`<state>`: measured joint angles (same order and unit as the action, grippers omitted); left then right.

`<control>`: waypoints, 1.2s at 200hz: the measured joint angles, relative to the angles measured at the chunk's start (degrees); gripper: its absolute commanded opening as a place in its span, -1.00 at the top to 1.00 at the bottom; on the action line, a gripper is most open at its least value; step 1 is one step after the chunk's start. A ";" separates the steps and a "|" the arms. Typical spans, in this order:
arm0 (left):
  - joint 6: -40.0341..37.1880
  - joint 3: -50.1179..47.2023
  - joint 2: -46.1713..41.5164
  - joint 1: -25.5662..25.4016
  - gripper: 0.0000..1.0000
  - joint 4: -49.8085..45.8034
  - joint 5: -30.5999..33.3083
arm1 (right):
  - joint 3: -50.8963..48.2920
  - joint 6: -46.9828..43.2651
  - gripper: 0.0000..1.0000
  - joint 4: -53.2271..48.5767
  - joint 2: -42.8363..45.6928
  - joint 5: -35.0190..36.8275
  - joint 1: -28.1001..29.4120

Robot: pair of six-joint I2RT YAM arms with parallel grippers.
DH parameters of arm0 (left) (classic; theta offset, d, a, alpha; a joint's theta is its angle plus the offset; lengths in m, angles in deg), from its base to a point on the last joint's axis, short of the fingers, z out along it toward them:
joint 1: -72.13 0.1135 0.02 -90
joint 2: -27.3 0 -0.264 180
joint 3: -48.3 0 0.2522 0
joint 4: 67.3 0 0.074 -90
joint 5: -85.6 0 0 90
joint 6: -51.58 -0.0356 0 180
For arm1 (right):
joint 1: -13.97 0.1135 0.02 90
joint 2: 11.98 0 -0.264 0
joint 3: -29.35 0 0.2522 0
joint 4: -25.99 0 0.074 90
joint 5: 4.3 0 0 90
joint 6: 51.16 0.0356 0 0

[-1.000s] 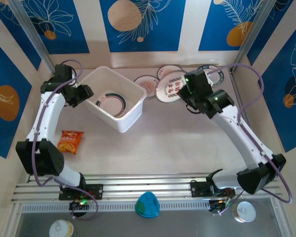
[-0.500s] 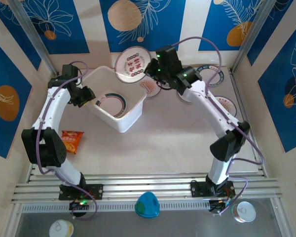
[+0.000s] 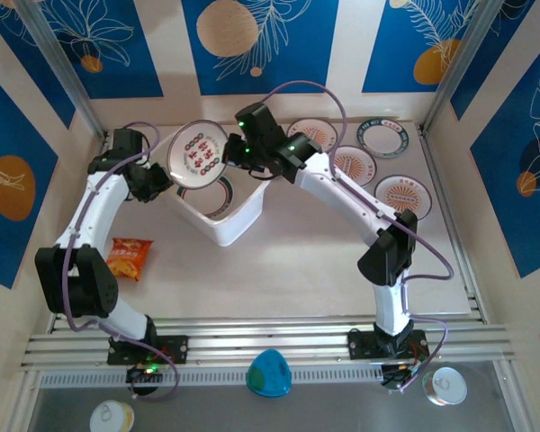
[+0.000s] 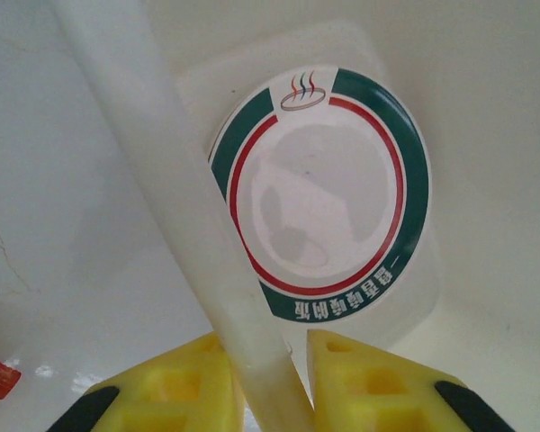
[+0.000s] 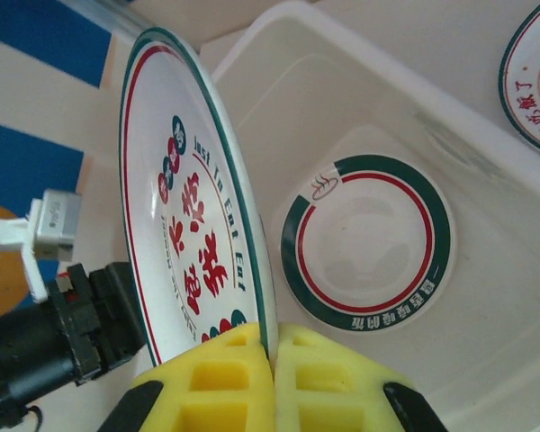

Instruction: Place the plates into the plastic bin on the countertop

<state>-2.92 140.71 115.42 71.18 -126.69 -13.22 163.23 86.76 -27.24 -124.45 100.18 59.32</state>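
Top external view puts the right claw [image 3: 227, 151] over the far corner of the plastic bin [image 3: 227, 236], clamped on the rim of a red-lettered plate [image 3: 198, 155] that it holds nearly on edge above the opening. From the right wrist, the 2 yellow fingers [image 5: 218, 378] pinch that rim tight, with the plate's face turned away from the bin's inside. Low on the bin floor lies 1 green-ringed plate [image 4: 328, 193], flat and off to one side. The left claw [image 4: 270, 387] is closed on the bin's near-left wall, 1 finger inside and 1 outside, which looks like bracing the tub. On the desk [image 3: 297, 261], right of the bin, 5 loose plates [image 3: 382, 138] lie, the nearest close beside it.

By my reading, the step in hand is the drop of the 2nd plate, so the task is early. The next move calls for lowering and tipping the held plate toward flat, close over the green-ringed one, then parting the right fingers. Released from this height on edge, it could clatter, roll or strike the rim.
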 measured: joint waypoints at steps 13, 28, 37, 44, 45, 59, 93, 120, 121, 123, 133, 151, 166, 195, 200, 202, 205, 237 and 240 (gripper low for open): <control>0.72 -1.57 -1.33 -0.11 0.56 0.61 0.35 | 0.00 -1.29 1.00 -0.13 -0.72 1.70 0.98; 1.68 -2.78 -2.47 -0.17 0.56 0.96 0.57 | 0.00 -1.73 1.00 -0.61 -1.36 3.80 1.64; 2.01 -3.30 -2.89 -0.26 0.55 1.46 0.61 | 0.00 -1.77 1.00 -1.16 -1.73 4.85 1.90; 2.16 -3.56 -3.13 -0.37 0.53 1.88 0.63 | 0.00 -1.77 1.00 -1.64 -2.08 5.46 1.97; 2.19 -3.58 -3.13 -0.39 0.53 1.90 0.63 | 0.00 -1.75 1.00 -1.70 -2.12 5.53 1.97; 2.36 -4.07 -3.41 -0.59 0.50 2.38 0.92 | -0.15 -1.29 1.00 -2.64 -2.75 6.71 2.05; 2.25 -4.37 -3.76 -0.72 0.28 2.75 1.03 | -0.33 1.60 1.00 -3.78 -4.46 7.63 2.21; 1.75 -4.28 -4.33 -1.14 -0.05 2.78 1.07 | -0.70 5.33 1.00 -4.02 -6.88 7.85 2.64; 1.81 -4.28 -4.33 -1.16 -0.05 2.78 1.07 | -0.74 5.42 1.00 -4.02 -6.93 7.85 2.67; 1.90 -4.24 -4.39 -1.22 -0.07 2.78 1.05 | -0.90 5.73 1.00 -4.00 -7.06 7.87 2.71; 1.29 -3.76 -4.68 -1.49 -0.13 2.75 1.20 | -1.27 7.15 1.00 -4.26 -7.80 8.00 2.99; 0.70 -1.73 -4.83 -1.86 -0.21 2.40 1.64 | -0.59 8.85 1.00 -5.42 -9.68 9.11 3.72; -0.17 0.11 -4.87 -1.86 -0.23 2.40 1.77 | 1.42 10.25 1.00 -6.91 -11.93 9.81 4.37; -1.84 2.91 -4.94 -1.88 -0.28 2.78 1.88 | 2.69 14.08 1.00 -8.13 -14.60 10.62 4.81; -2.10 3.21 -4.94 -1.88 -0.28 2.80 1.90 | 2.82 14.80 1.00 -8.41 -14.99 10.64 4.81; -2.23 3.34 -4.94 -1.88 -0.28 2.78 1.88 | 2.86 14.93 1.00 -8.52 -15.08 10.67 4.81; -2.36 3.43 -4.94 -1.88 -0.28 2.80 1.88 | 3.06 15.23 1.00 -8.81 -15.32 10.69 4.81; -3.93 3.85 -4.92 -1.88 -0.31 2.82 1.86 | 3.69 17.35 1.00 -9.40 -15.65 11.13 4.92; -4.02 3.85 -4.90 -1.88 -0.31 2.82 1.84 | 3.69 17.44 1.00 -9.40 -15.65 11.13 4.92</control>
<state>-6.94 144.56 110.52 69.30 -123.87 -11.39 166.92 104.21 -36.64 -140.10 111.31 64.24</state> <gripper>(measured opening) 0.651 0.064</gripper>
